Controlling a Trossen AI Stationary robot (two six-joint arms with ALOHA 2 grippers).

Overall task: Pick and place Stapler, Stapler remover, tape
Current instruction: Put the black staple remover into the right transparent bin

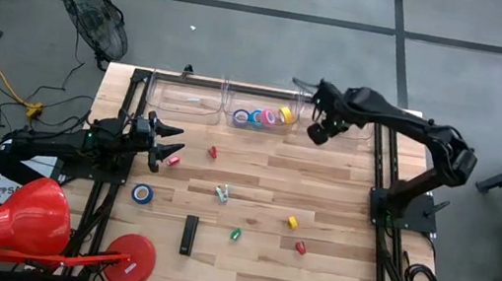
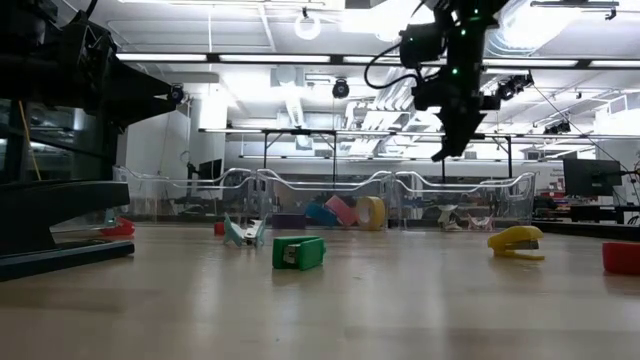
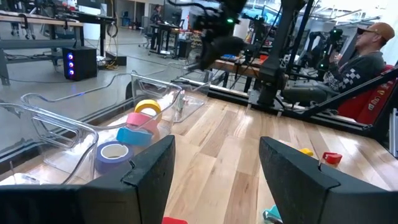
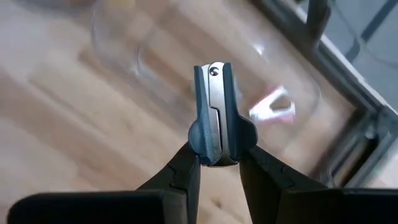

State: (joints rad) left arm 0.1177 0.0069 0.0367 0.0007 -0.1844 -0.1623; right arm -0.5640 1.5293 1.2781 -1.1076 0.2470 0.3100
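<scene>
Right up against the low camera, at that frame's left edge, you've got the black stapler (image 2: 50, 215) looming. You've open wood at the table (image 1: 332, 262) lower right in the high view. Your right hand (image 1: 319, 131) hangs at upper centre-right, over the clear bins' (image 1: 265, 113) right end, its fingers (image 4: 186, 168) pinching a dark blue staple remover (image 4: 216, 115) upright. Your left hand (image 1: 171, 145) sits at mid-left, spread wide, gripping nothing. In the middle bin you see tape rolls (image 1: 262, 117): blue, purple, pink, yellow. One blue roll (image 1: 141, 193) lies on the table, lower left of centre.
</scene>
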